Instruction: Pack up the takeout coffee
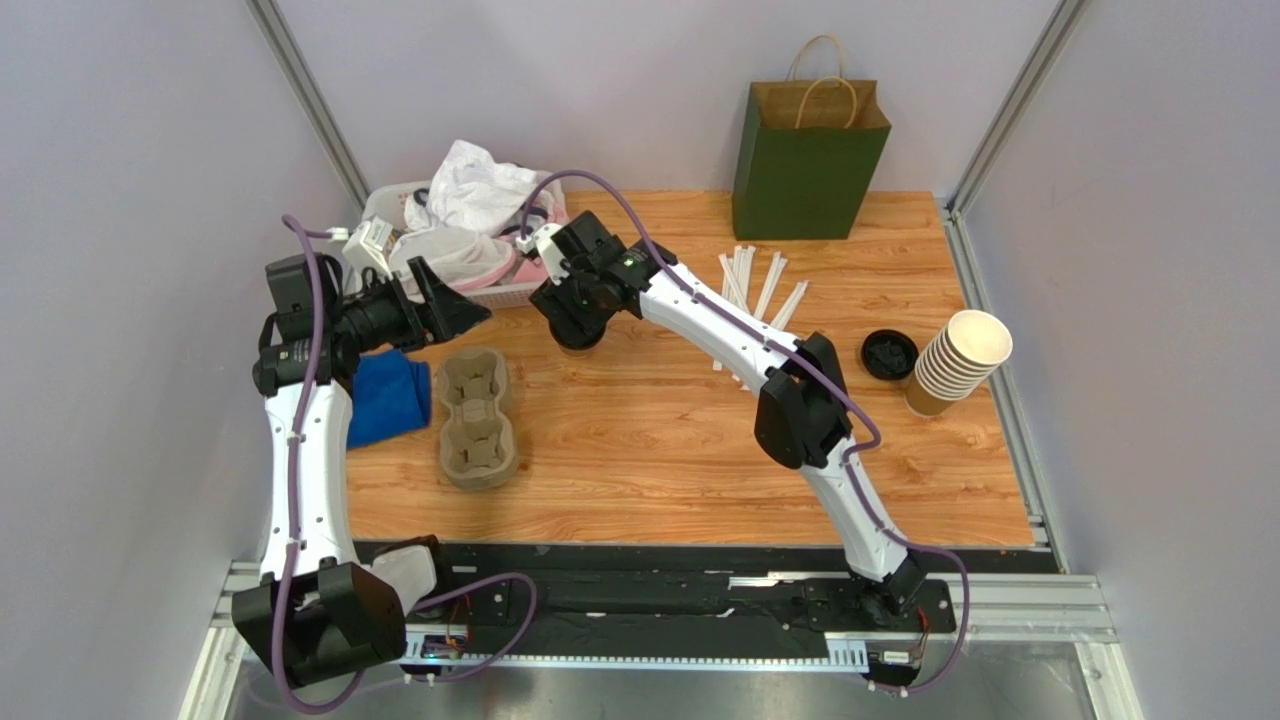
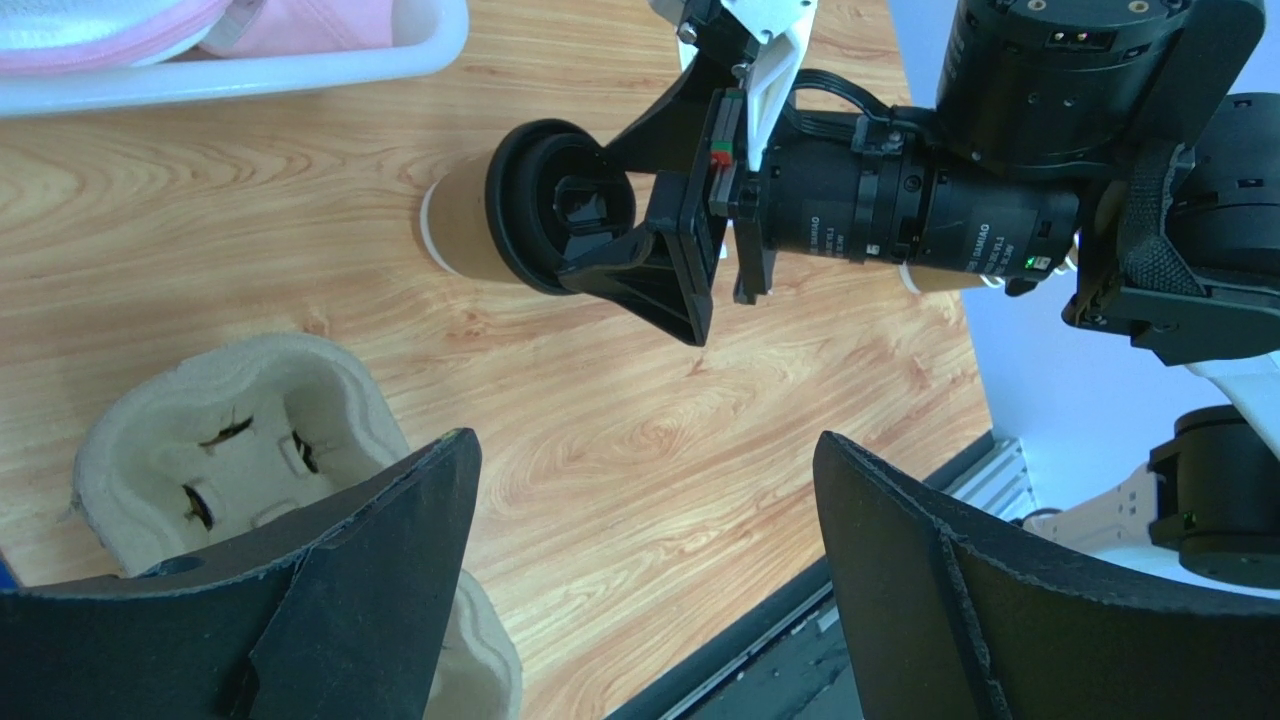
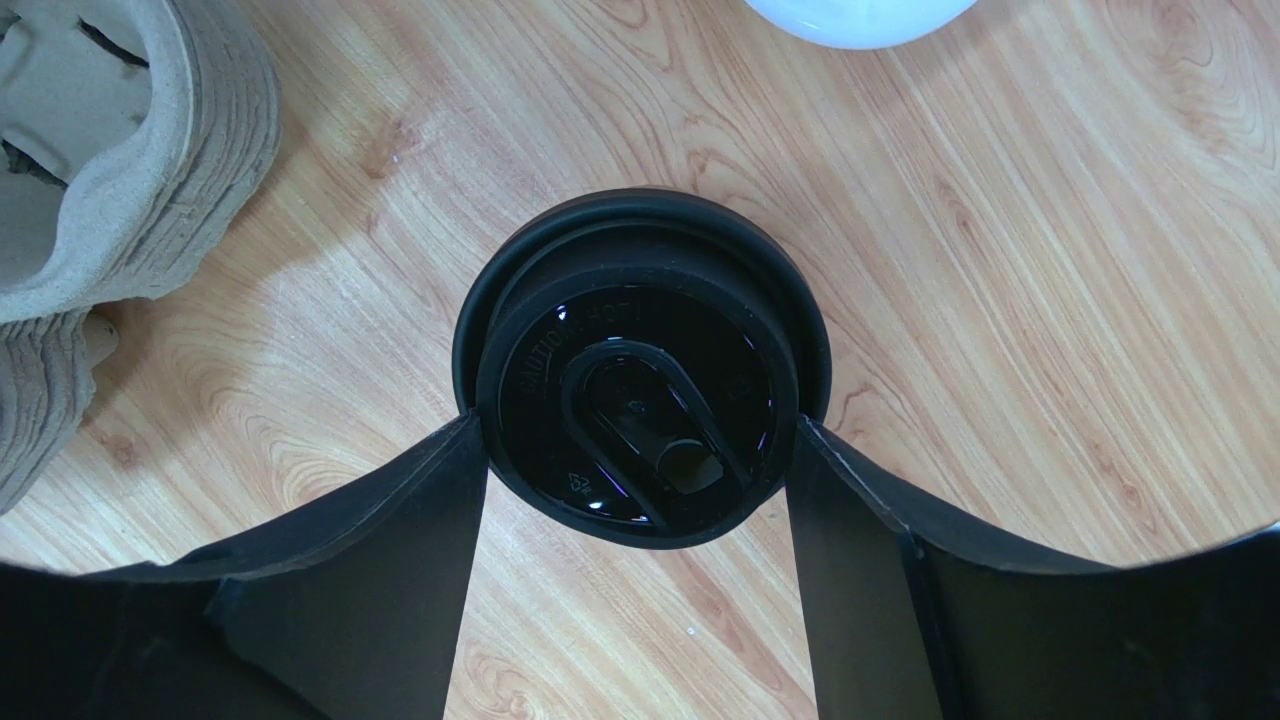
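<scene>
The right claw (image 3: 639, 458) pinches the coffee cup (image 2: 458, 225) by its black lid (image 3: 639, 368), one finger on each side. The cup stands on the wooden table (image 1: 676, 450) near the pulp carrier (image 1: 476, 417). The left claw (image 2: 639, 450) hangs spread wide and empty close by.

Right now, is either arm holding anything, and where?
The right gripper grips the small brown kraft-paper cup by the rim of its round black plastic lid; the left gripper holds nothing.
</scene>
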`<state>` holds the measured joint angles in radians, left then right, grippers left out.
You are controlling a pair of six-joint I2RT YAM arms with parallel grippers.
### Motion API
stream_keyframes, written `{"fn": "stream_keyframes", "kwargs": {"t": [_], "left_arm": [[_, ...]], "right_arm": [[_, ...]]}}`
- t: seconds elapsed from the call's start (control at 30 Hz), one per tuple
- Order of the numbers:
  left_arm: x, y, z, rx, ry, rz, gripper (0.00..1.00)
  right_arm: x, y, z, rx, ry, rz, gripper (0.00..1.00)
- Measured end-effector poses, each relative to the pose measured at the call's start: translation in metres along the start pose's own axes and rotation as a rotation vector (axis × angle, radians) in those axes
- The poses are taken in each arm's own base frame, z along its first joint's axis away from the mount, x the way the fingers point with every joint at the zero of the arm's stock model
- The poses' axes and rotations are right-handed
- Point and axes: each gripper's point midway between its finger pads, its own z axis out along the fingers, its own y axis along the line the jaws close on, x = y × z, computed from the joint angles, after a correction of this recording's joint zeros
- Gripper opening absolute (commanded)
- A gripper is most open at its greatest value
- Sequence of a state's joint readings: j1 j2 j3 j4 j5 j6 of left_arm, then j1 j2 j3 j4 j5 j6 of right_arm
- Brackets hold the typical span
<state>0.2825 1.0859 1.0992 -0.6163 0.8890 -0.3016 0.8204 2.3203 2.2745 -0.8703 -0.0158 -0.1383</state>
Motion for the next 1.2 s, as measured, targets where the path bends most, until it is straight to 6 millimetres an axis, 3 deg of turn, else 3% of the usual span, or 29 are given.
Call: {"fn": "stream_keyframes", "kwargs": {"t": [0.17, 0.43, 0.6, 0.9, 1.03, 1.2], "left_arm": [[0.004, 0.002, 0.0, -0.005, 0.012, -0.001, 0.9], [0.01, 0.008, 0.002, -0.015, 0.039, -0.029, 0.9], [0.013, 0.01, 0.002, -0.017, 0.048, -0.032, 0.9], [0.021, 0.025, -0.001, -0.084, 0.075, 0.022, 0.85], [0.034, 0.042, -0.005, -0.166, 0.125, 0.088, 0.76], [0.059, 0.056, 0.0, -0.248, 0.256, 0.196, 0.65]], "right_arm": [[0.001, 0.0, 0.001, -0.005, 0.004, -0.017, 0.7], [0.007, 0.002, 0.013, -0.019, 0.024, -0.024, 0.88], [0.0, 0.002, 0.012, -0.02, 0.008, -0.024, 0.98], [-0.016, 0.001, 0.0, -0.015, -0.037, -0.017, 1.0], [-0.026, 0.001, -0.031, -0.011, -0.072, -0.006, 1.0], [-0.039, -0.007, -0.119, 0.008, -0.165, 0.027, 1.0]]}}
